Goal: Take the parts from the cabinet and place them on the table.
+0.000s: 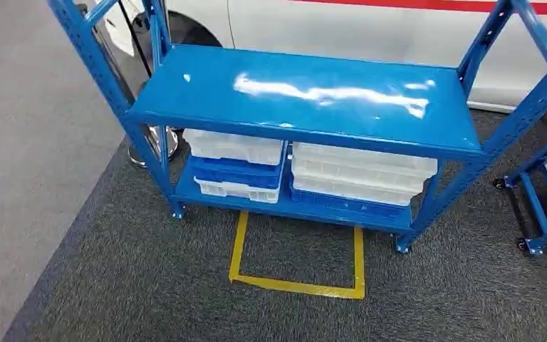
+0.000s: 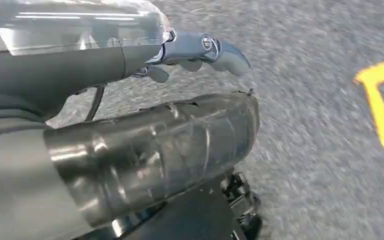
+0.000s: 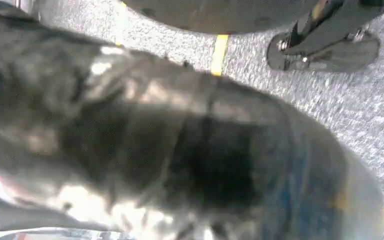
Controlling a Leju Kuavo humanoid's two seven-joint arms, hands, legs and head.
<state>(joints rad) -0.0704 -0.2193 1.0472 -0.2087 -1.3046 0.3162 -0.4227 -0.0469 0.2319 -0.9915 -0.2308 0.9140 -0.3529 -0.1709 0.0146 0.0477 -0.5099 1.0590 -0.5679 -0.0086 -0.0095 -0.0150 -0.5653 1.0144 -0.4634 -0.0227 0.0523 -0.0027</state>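
Well, the trays (image 1: 306,171) sit in white and blue stacks on the low shelf of the rack (image 1: 313,92), in the middle of the frame. I cannot see any parts in them, and the rack's top looks bare, so the job could be near its start or near its end. Both my arms hang down over the floor (image 1: 149,285). My left hand (image 2: 195,50) shows some bent fingers, but I cannot tell if it holds anything. My right hand (image 3: 180,150) is a dark blur, so I cannot tell there either.

We're facing the rack (image 1: 306,96) – two bin stacks (image 1: 236,165) (image 1: 360,174) side by side on its lower shelf, taped floor outline (image 1: 299,285) right in front, vehicle (image 1: 370,28) behind
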